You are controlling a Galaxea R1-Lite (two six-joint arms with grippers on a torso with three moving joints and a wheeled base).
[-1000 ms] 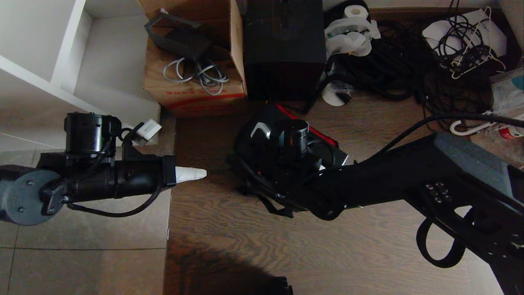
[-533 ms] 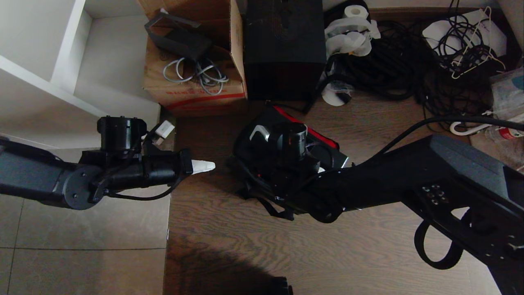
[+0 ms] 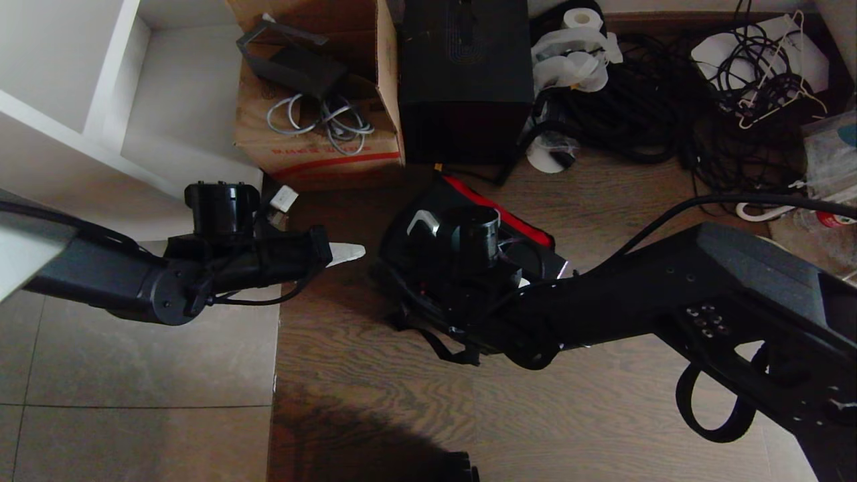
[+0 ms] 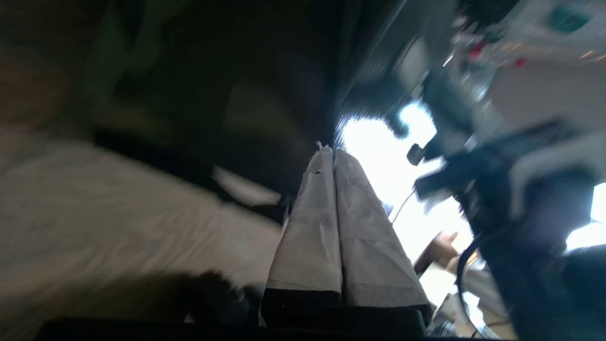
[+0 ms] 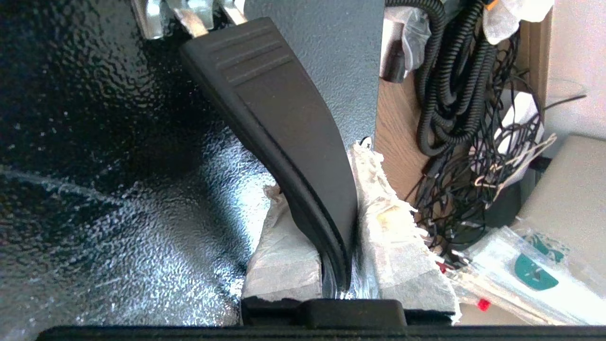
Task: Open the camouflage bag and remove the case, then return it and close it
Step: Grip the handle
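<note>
The camouflage bag (image 3: 412,294) lies on the wooden floor as a dark mass with black straps, mostly under my right wrist. My right gripper (image 5: 322,175) is shut on the black handle (image 5: 284,118) of the case (image 5: 94,142), whose textured black face fills that view. In the head view the case is largely hidden; a silver-white fitting (image 3: 423,217) and a red edge (image 3: 509,217) show there. I cannot tell whether the case sits inside the bag. My left gripper (image 3: 358,251) (image 4: 329,150) is shut and empty, its white taped fingers pointing at the bag's left side, a short gap away.
Behind the bag stand a brown cardboard box (image 3: 315,147) with cables and a tall plain black box (image 3: 465,80). A tangle of black cables (image 3: 636,107) and a paper roll (image 3: 579,20) fill the back right. A white shelf unit (image 3: 100,100) stands at the left.
My left arm has swung right and away from me, bringing its shut fingers closer to the bag. The right gripper has kept its hold on the handle and hardly moved.
</note>
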